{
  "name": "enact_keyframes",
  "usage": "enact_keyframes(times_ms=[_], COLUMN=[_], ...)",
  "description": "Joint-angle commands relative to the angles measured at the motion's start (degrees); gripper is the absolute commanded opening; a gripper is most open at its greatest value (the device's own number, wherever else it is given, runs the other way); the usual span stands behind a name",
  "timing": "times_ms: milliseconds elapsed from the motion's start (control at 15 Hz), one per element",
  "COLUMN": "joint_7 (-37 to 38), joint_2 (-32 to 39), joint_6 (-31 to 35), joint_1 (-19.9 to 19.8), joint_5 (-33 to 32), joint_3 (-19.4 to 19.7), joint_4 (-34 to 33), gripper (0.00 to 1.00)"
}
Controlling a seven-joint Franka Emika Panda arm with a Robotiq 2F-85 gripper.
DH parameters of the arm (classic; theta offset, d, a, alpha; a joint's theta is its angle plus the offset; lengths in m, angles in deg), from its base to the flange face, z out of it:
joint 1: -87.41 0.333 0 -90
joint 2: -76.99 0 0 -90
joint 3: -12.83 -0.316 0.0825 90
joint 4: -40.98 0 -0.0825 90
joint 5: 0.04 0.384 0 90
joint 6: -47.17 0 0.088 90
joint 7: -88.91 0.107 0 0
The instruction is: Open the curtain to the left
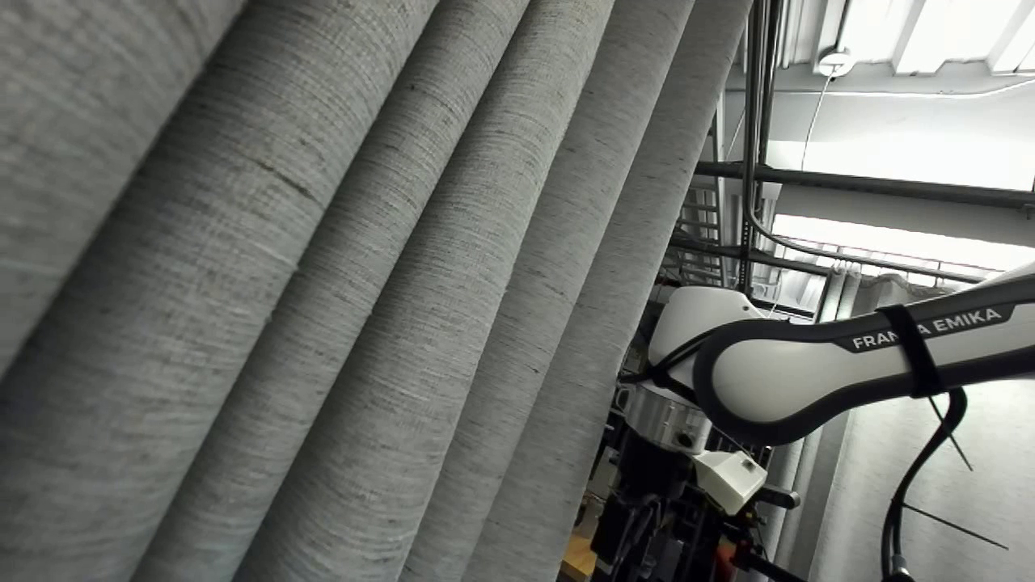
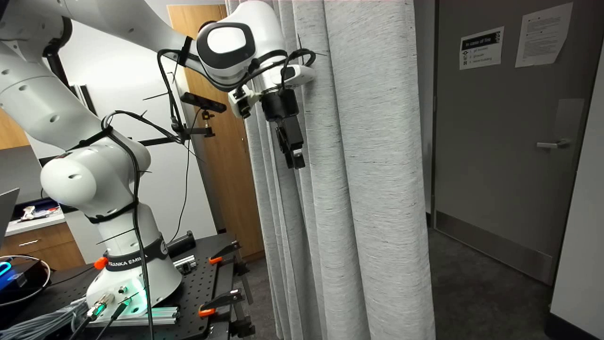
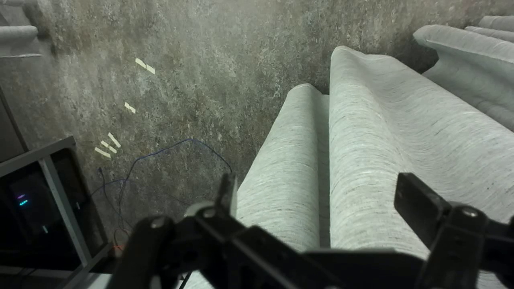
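The grey heathered curtain hangs in deep pleats and fills much of an exterior view. In an exterior view the curtain hangs beside the arm, with its free edge toward the door. My gripper points down in front of the pleats there. In the wrist view my gripper is open, its two black fingers wide apart. Two rounded folds of the curtain show between and below the fingers. The left finger lies by the outer side of a fold, the right finger over another fold. I cannot tell whether either touches the fabric.
A grey door stands beyond the curtain. A wooden cabinet is behind the arm. The black table bears the robot base and orange-tipped clamps. A thin blue cable lies on the floor. Metal pipes run overhead.
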Motion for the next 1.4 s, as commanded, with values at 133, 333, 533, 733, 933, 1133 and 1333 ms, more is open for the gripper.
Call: enact_keyframes(times_ms=[133, 333, 533, 733, 933, 1133, 1333], joint_7=[1.8, 4.7, 7.8, 11.2, 16.2, 21.9, 23.0], joint_2=[-0.2, -0.3, -0.3, -0.3, -0.6, -0.9, 0.5], joint_6=[1.5, 3.8, 7.7, 12.3, 17.7, 22.3, 18.4], joint_1=[0.1, -0.6, -1.3, -2.7, -4.8, -7.9, -10.6], joint_5=[-0.5, -1.4, -2.3, -5.0, -8.4, -12.2, -15.2], joint_3=[0.3, -0.1, -0.5, -1.2, -2.2, -4.2, -5.4], joint_4=[0.3, 0.7, 1.2, 1.9, 3.1, 4.0, -4.1], gripper=[1.00, 1.00, 1.00, 1.00, 1.00, 1.00, 1.00])
